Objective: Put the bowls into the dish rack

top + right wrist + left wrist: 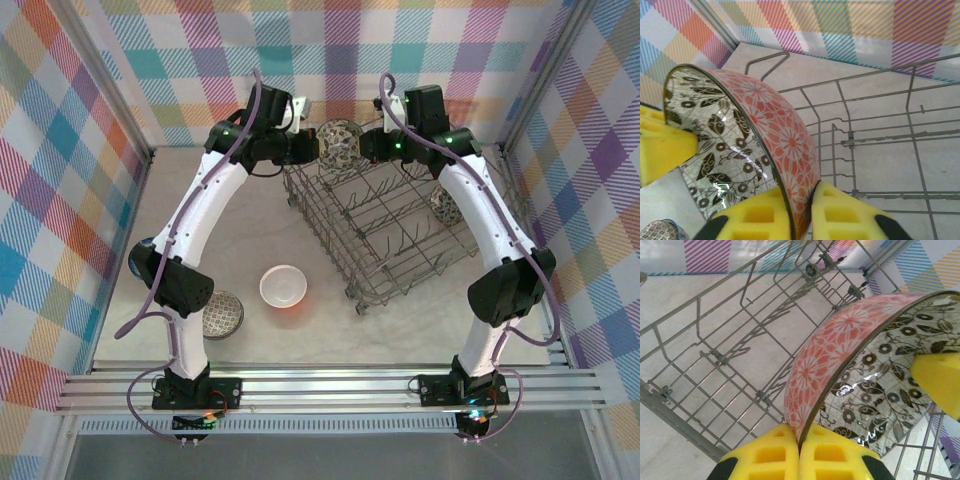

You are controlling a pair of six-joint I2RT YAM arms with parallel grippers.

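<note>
Pastel plaid cloth walls [60, 150] enclose a pale, stone-look desk [400, 330]; silver metal rails [330, 385] run along its near edge.

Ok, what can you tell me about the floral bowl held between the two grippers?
The floral bowl is small, round and glossy, ceramic by its look: orange-red outside with white flowers, pale inside with dark leaves and blossoms. It is tipped on edge in the air above the far edge of the dish rack. The left gripper pinches its rim on one side, the right gripper on the opposite side.
</note>
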